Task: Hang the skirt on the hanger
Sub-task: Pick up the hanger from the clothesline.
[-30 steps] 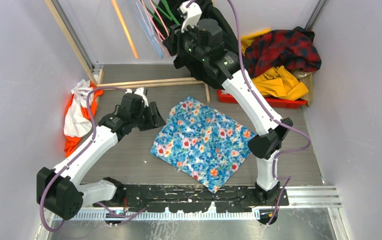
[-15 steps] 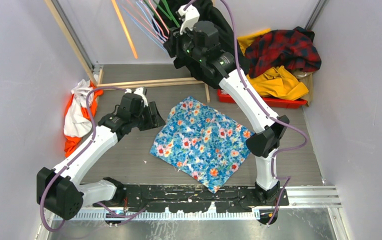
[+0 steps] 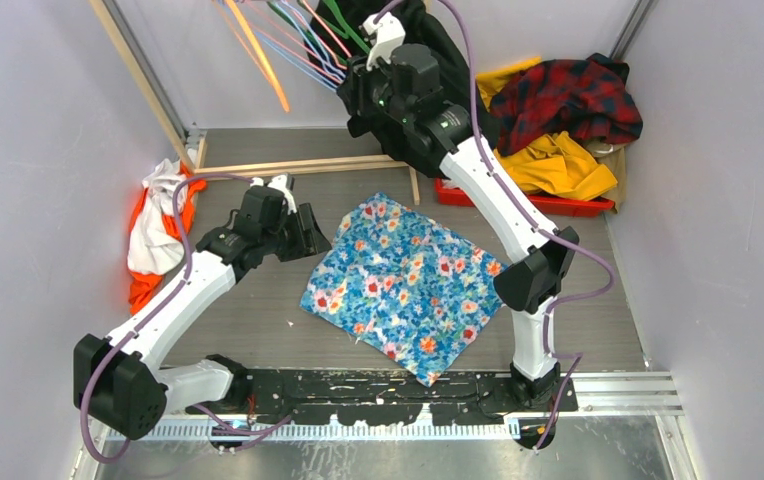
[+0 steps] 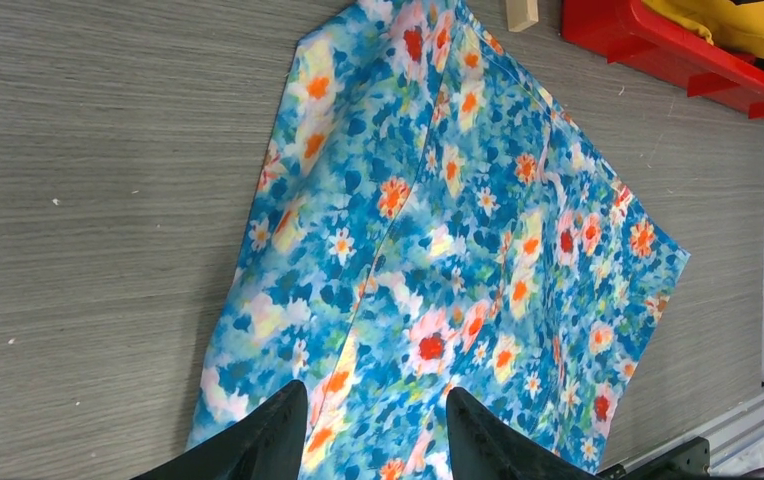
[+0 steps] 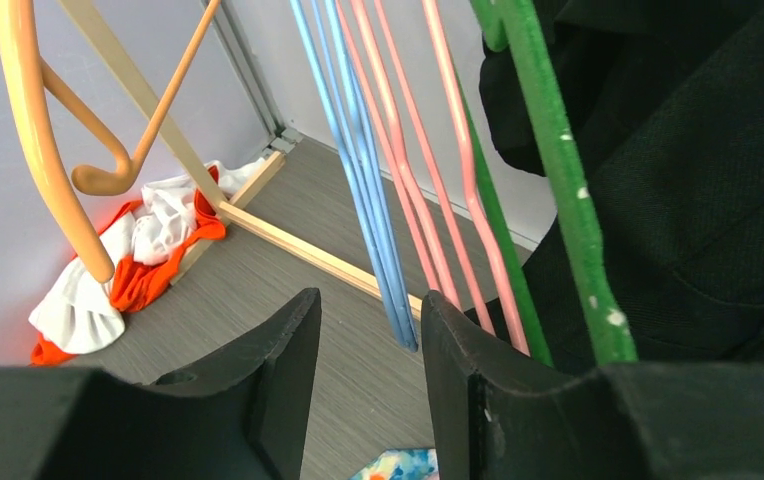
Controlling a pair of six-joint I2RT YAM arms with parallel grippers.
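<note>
Beyond the skirt's [image 3: 403,290] far edge, the right gripper [image 5: 368,315] gapes empty toward the slanting blue hanger [image 5: 363,190], while the left gripper [image 4: 373,395], likewise agape and empty, hovers at the skirt's left edge.

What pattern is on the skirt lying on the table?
The skirt is blue with red, orange and white flowers, clearest in the left wrist view.

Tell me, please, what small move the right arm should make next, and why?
Probably ease the right pincer slightly forward until a blue hanger sits between its fingers. The pincer is open and empty, the blue hangers hang just beyond its tips, and the skirt lies flat on the table with no hanger taken yet.
</note>
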